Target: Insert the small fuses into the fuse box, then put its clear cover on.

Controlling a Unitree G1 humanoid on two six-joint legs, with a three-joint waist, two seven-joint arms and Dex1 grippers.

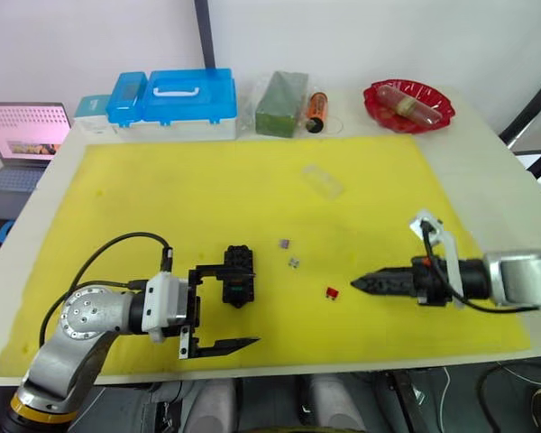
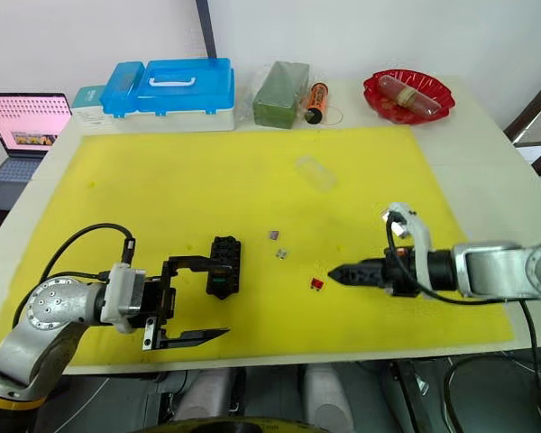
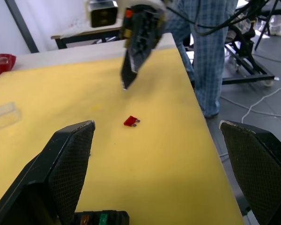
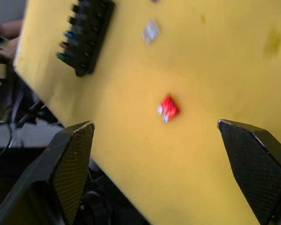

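From the head views, the right tool points at the tiny red plastic blade fuse just ahead; the wide-open, empty left tool flanks the small black slotted fuse box. The right wrist view shows open, empty fingers; a skewed descent could flick the fuse away.

Mat covers most of the counter. Fuse box sits lower left of centre, left gripper right at it. Two fuses just right of the box, another fuse further right, near the right gripper tip. Cover lies upper centre. Case, block and bowl line the top edge, laptop at far left.
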